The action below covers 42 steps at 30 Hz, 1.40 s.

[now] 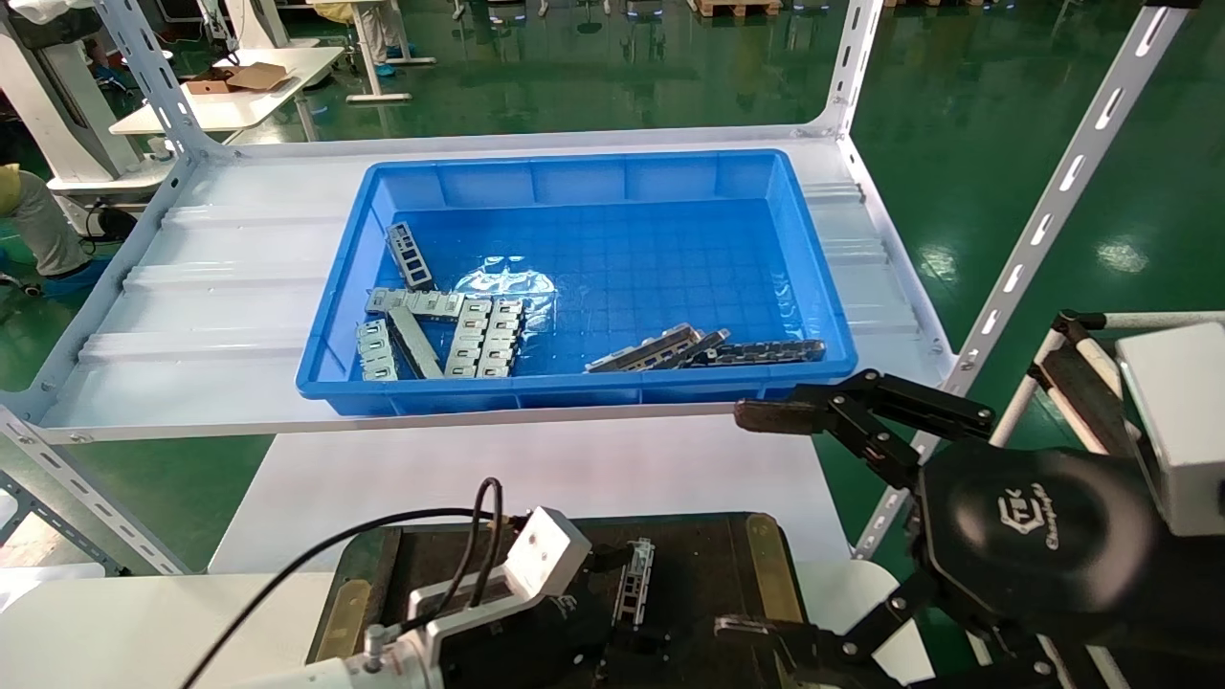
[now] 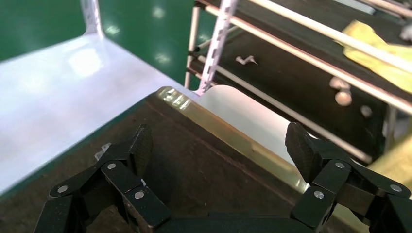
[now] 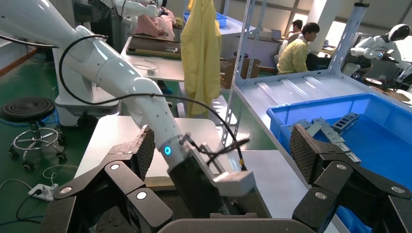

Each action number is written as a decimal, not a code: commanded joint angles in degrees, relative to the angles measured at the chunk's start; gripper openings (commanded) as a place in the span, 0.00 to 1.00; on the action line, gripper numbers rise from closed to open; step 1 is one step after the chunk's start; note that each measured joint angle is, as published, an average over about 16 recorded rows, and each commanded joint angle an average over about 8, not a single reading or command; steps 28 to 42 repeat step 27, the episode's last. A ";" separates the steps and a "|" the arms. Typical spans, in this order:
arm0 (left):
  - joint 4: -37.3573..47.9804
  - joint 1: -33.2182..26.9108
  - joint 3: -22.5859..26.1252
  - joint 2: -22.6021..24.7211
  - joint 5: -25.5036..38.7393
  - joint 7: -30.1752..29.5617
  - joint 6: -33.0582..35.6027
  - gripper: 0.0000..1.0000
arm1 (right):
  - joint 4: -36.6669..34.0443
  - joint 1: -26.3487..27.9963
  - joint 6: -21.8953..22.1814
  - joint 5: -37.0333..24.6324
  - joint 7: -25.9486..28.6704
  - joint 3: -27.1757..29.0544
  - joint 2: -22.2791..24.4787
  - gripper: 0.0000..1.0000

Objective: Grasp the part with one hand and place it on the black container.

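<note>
Nearest, the left hand [image 1: 612, 598] hovers released over the black container [image 1: 766, 565], the part [image 1: 635, 582] lying on top; right hand [image 1: 766, 522] spread wide, empty.

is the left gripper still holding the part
No: the left gripper is open with nothing between its fingers, and the part lies on the black container beside it.

Left arm reaches in low from the near left, white wrist box with looped black cable up top, left tool [image 2: 218, 145] angled downward with jaws spread wide and nothing between the pads. Right arm sits at the near right, raised higher, right tool [image 3: 221, 150] also wide open and empty, fingers [image 1: 780, 416] pointing toward the robot's left.
</note>
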 commanded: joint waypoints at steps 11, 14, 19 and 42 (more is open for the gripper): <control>3.24 5.33 -12.69 -6.24 -8.66 18.35 23.38 1.00 | 0.00 0.01 0.01 0.01 -0.01 -0.02 0.01 1.00; 3.99 6.02 -14.08 -8.05 -10.33 20.75 28.05 1.00 | 0.00 0.01 0.01 0.02 -0.01 -0.03 0.01 1.00; 4.26 6.55 -15.20 -10.52 -12.08 21.93 32.18 1.00 | 0.00 0.01 0.01 0.02 -0.02 -0.04 0.01 1.00; 3.16 6.70 -15.84 -12.24 -12.94 21.79 33.01 1.00 | 0.00 0.01 0.02 0.03 -0.02 -0.05 0.02 1.00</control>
